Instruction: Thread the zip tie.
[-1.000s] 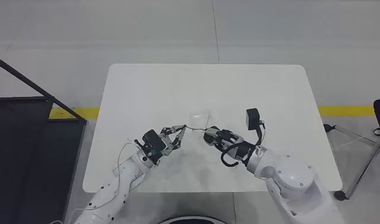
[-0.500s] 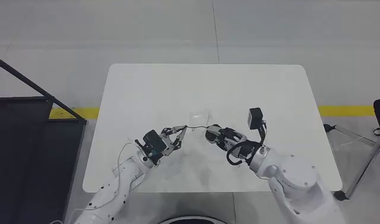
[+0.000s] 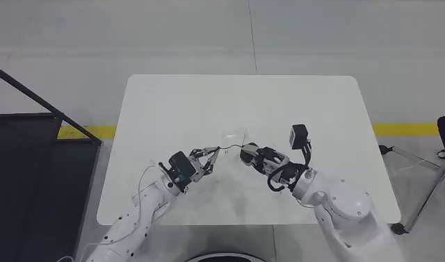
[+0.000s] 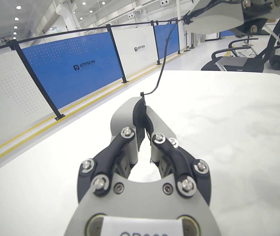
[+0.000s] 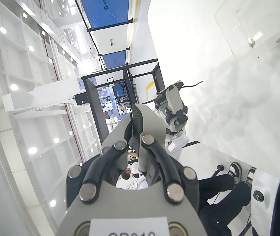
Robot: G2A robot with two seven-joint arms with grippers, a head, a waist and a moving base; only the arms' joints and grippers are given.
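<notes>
Fingers (image 4: pixel 123 120) of L gripper (image 4: pixel 141 105): pressed together, pinching one end of zip tie (image 4: pixel 163 67). Small blk nub pokes out at the tips, poss. the head, can't confirm. R gripper (image 5: pixel 137 112): fingers likewise pressed together. L wrist view has them nipping the strap's far end.

CHANGE, last sec:
1. Table (image 3: pixel 313 102), white: no shift.
2. R arm (image 3: pixel 327 199): nudged slightly away from robot, wrist cam block moving w/ it.
3. L arm (image 3: pixel 146 206): no visible move.
4. Clear tray (image 3: pixel 234 133): same spot on table, just beyond the two grippers. R gripper now a touch nearer it.
5. Zip tie: strung between the grippers in one shallow arc, off the table top, apart from tray. Span approx. as before.

MEANING (judgement): fine alignment only, no step completed. No closed loop visible, so threading prob. not yet done. One end would have to be freed and steered into the head. A thin, springy strap will likely flick off line.

PRINT:
1. Fence panels (image 4: pixel 63 74), blue + white: logo + one word each, legible. Company mark, not transcribed.
2. Gripper base labels (image 4: pixel 142 229): chars cut off, unreadable.
</notes>
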